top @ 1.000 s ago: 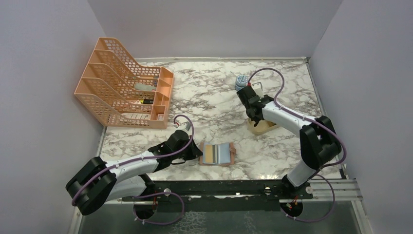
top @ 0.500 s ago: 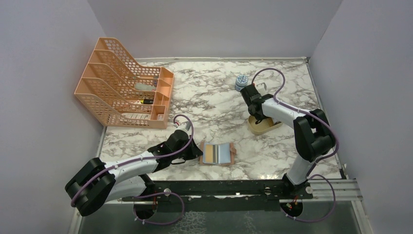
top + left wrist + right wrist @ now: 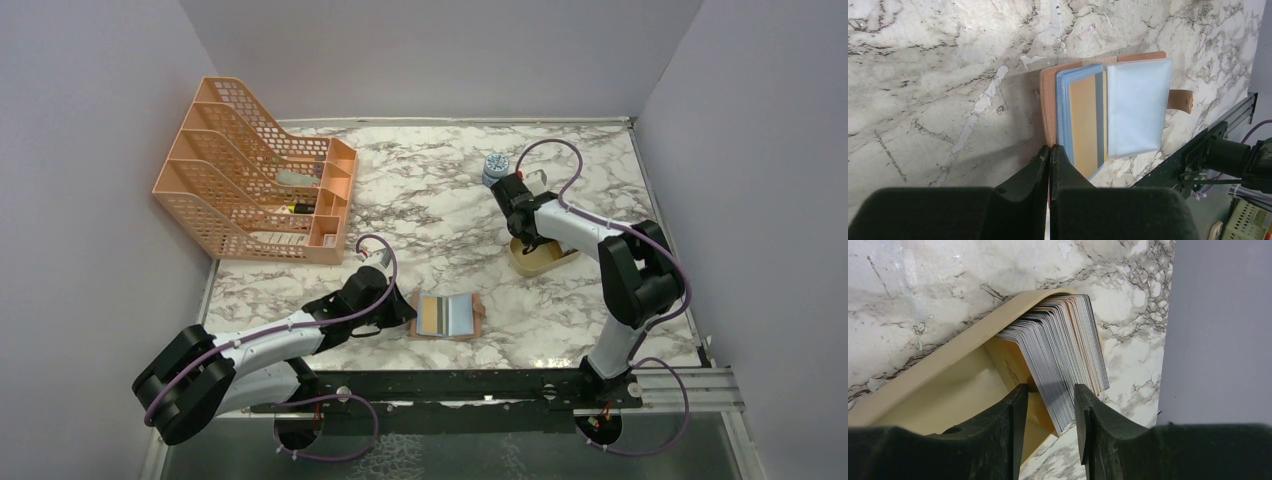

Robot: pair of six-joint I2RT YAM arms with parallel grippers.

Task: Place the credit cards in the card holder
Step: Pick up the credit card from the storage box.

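The tan leather card holder point(image 3: 448, 316) lies open on the marble near the front, and in the left wrist view point(image 3: 1050, 100) it shows clear sleeves and a gold-brown card point(image 3: 1085, 120) inside. My left gripper point(image 3: 403, 312) point(image 3: 1050, 150) is shut on the near edge of its left cover. A thick stack of credit cards point(image 3: 1063, 355) stands on edge in the beige oval tray point(image 3: 948, 370) point(image 3: 548, 263). My right gripper point(image 3: 527, 243) point(image 3: 1048, 400) is open and low over the tray, one finger on each side of the stack's near corner.
An orange mesh file rack point(image 3: 260, 180) stands at the back left. A small capped bottle point(image 3: 494, 167) stands just behind the right wrist. The right wall is close beyond the tray. A black rail point(image 3: 450, 385) runs along the front edge.
My right arm has shifted a little and its gripper has turned slightly over the card stack in the tray. My left gripper and the card holder have not moved.
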